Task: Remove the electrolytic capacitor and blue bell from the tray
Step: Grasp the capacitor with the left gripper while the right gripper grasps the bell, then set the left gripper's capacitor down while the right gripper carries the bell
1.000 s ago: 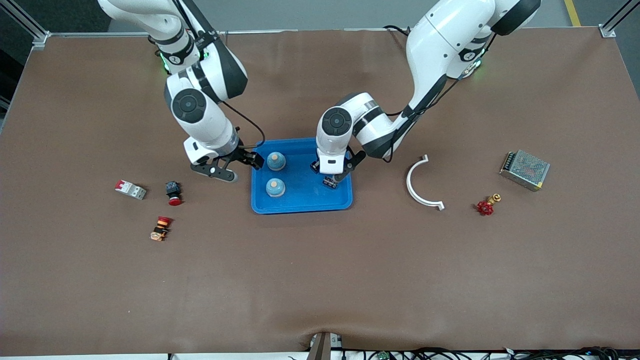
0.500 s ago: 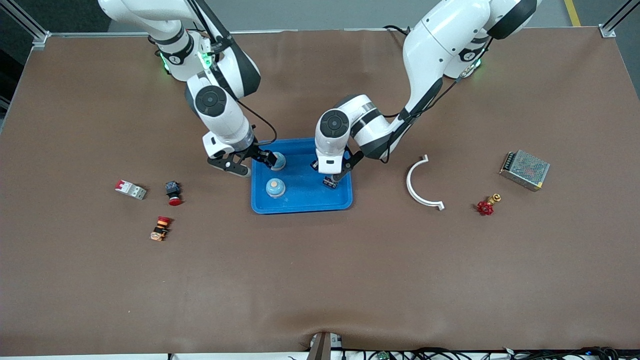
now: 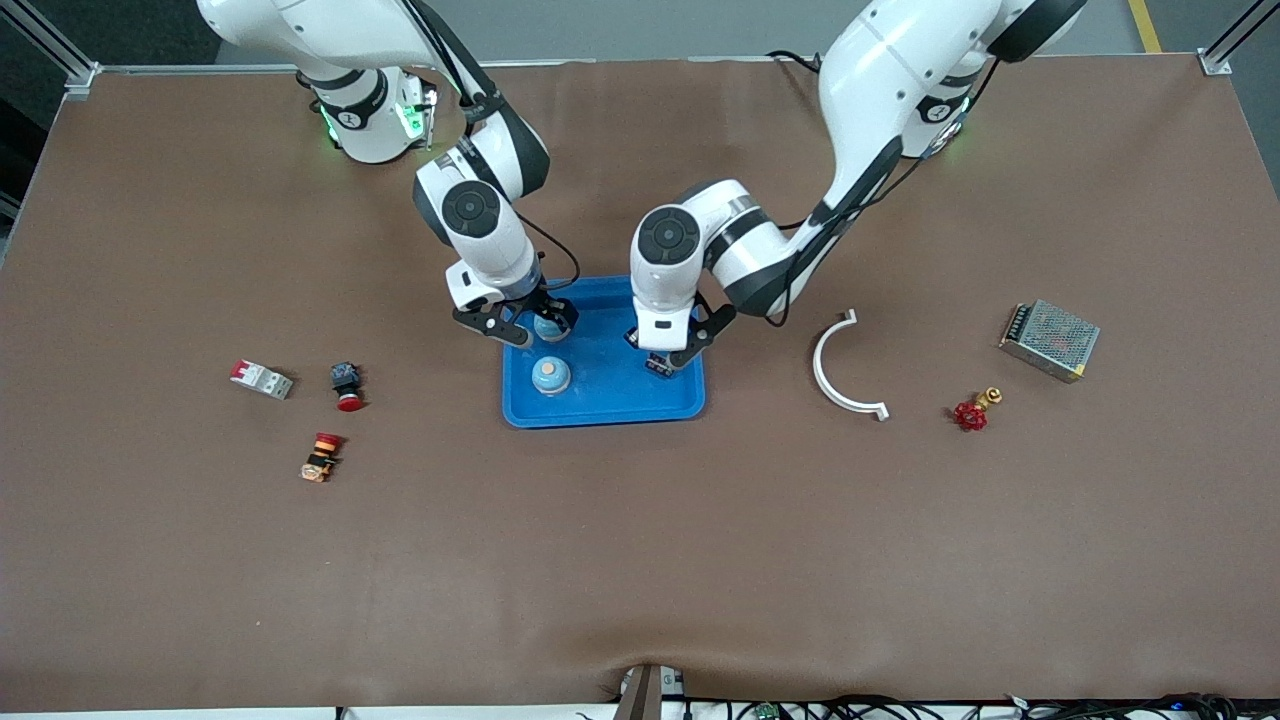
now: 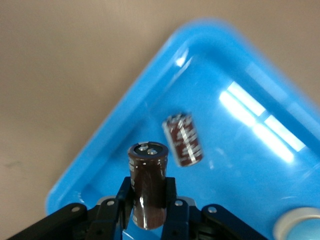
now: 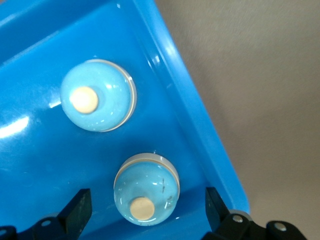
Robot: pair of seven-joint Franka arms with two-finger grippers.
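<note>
In the front view you see the blue tray (image 3: 603,400) at the middle of the table, with both arms reaching into it. Your left gripper (image 3: 665,362) is down at the tray's end toward the left arm. Your right gripper (image 3: 535,325) hangs over the bell farther from the camera (image 3: 551,326), while the bell nearer the camera (image 3: 550,375) sits clear. Off the tray, toward the left arm's end, lie a white curved bracket (image 3: 838,370), a red valve (image 3: 971,413) and a grey mesh box (image 3: 1050,340); toward the right arm's end lie 3 small switches.

In the left wrist view, your left gripper (image 4: 150,210) is clamped on the held capacitor (image 4: 148,184), upright with its terminal end up, gripped low on the can. A second capacitor (image 4: 183,139) lies on its side on the tray floor (image 4: 250,165), probably left for a later pick.

In the right wrist view, your right gripper (image 5: 145,209) stands wide open with 1 finger on each side of the closer bell (image 5: 145,193), not touching it; that straddle looks set for a grasp across its widest part. The other bell (image 5: 98,102) rests just beside it, both close to the tray rim (image 5: 190,110).
</note>
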